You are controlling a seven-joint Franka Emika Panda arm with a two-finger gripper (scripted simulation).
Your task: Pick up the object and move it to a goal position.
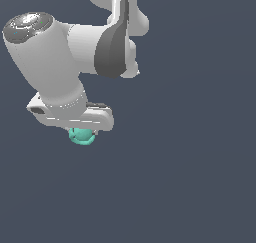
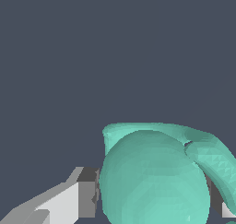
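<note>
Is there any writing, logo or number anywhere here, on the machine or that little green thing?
None. No words, numbers or signs show in either view: the white arm, the gripper, the teal-green object and the dark background are all plain and unmarked.

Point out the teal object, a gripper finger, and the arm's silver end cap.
teal object (image 2: 154, 179), wrist view, rounded front.
fingers (image 2: 86, 197), wrist view, one finger's grey tip.
silver end cap (image 1: 27, 26), exterior view, top face.

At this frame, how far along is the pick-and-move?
Grasp looks done: the wrist view shows the teal object filling the space between the fingers, and in the exterior view it sits tucked under the gripper. Carrying seems to be in hand. Reaching the goal is left; no goal marker is visible.
</note>
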